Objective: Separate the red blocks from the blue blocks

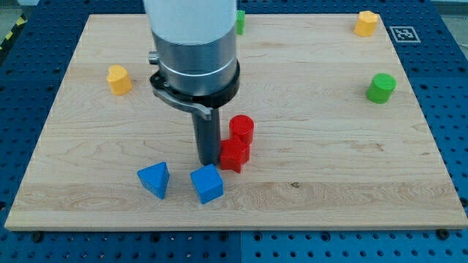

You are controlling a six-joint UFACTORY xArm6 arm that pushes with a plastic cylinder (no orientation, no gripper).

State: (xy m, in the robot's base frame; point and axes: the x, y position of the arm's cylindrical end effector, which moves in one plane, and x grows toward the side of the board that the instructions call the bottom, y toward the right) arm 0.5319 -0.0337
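My tip (208, 161) touches the left side of the red block (234, 155); the bare-rod tool holds nothing. Blue cube (207, 183) sits just below.

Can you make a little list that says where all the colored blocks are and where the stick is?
red blocks: red cylinder above red block, touching, board middle
blue blocks: blue triangle and blue cube, near the view's bottom
my tip: at the red block's left side, just above the blue cube
yellow blocks: one left, one top right
green blocks: one right, one top, half hidden
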